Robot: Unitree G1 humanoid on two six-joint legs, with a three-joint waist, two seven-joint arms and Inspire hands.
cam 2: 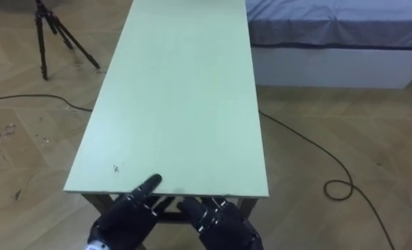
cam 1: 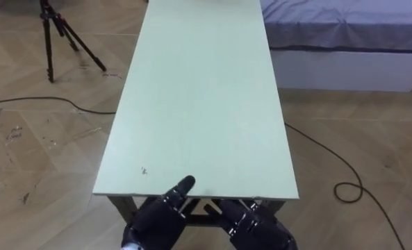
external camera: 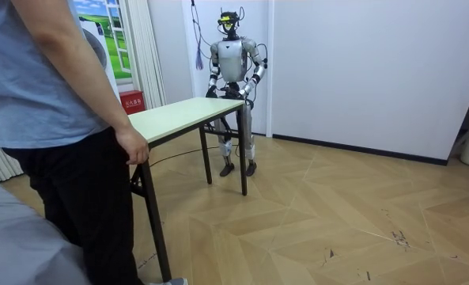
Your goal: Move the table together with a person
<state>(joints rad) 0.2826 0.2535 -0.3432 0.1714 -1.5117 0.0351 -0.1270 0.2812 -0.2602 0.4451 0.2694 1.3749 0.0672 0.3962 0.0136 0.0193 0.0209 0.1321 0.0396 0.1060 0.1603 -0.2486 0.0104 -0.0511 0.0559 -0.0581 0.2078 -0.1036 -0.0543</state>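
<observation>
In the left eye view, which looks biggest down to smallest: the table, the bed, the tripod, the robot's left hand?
1. table
2. bed, cut off by the view's edge
3 and 4 unsure: tripod and left hand span about the same; the tripod is thin, and the hand is nearest the camera.

1. The table (cam 1: 199, 104) stands lengthwise before the robot, left hand (cam 1: 157, 219) and right hand (cam 1: 258, 226) side by side at its near end
2. A person (external camera: 52, 119) stands at the far end
3. A bed (cam 1: 344, 42) lies to the table's right, a tripod (cam 1: 56, 31) to its left
</observation>
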